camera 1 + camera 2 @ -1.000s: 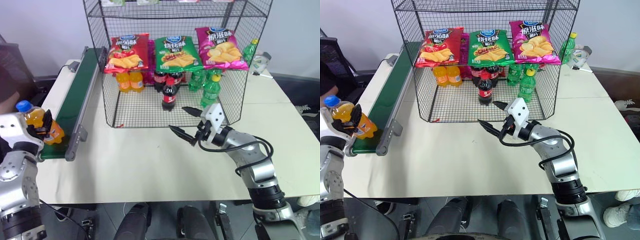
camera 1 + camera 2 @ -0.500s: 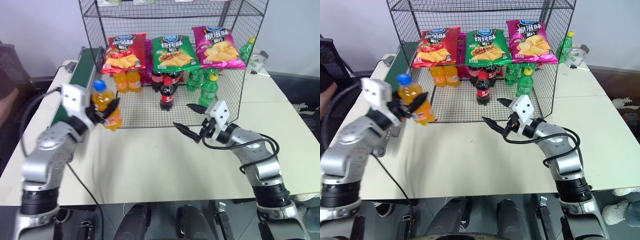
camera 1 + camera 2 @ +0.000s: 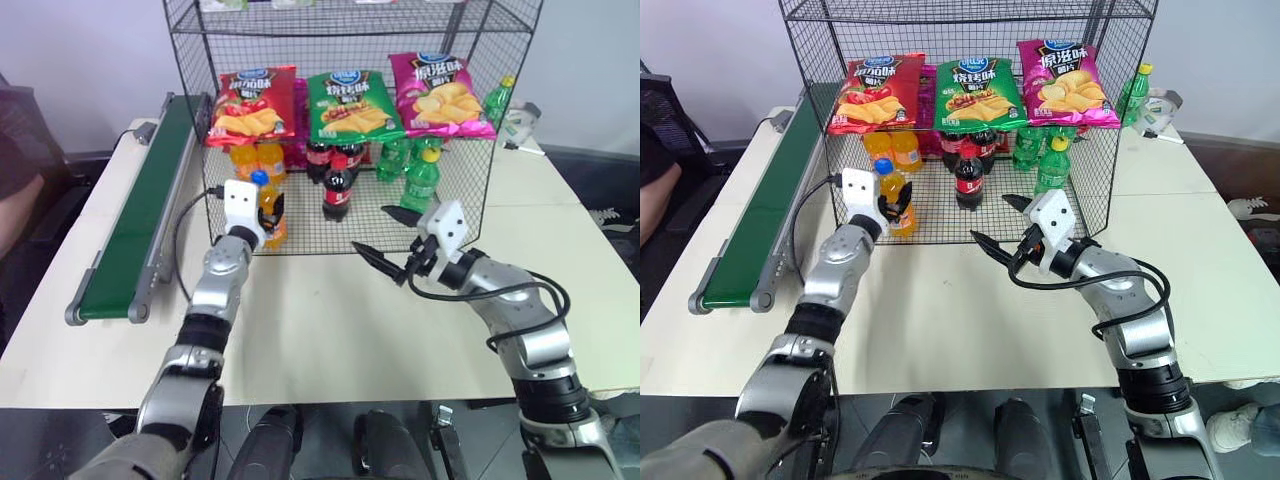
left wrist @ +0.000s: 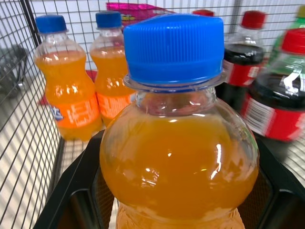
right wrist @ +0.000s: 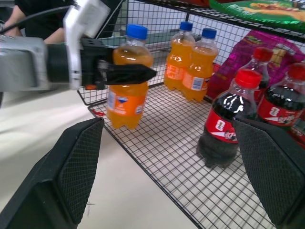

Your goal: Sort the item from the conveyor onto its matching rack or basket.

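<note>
Left claw point(image 3: 894, 207) grips the bottle point(image 3: 891, 198) mid-body, probably the surest hold on rigid, smooth, liquid-heavy plastic; right claw point(image 3: 996, 224) gapes empty.

i'm looking down over a pale cream table point(image 3: 330, 330) with a second one of the same kind point(image 3: 545, 170) butted against its far right side, a plain light-grey wall point(image 3: 90, 60) behind them, and dark floor point(image 3: 610, 180) on the right.
</note>
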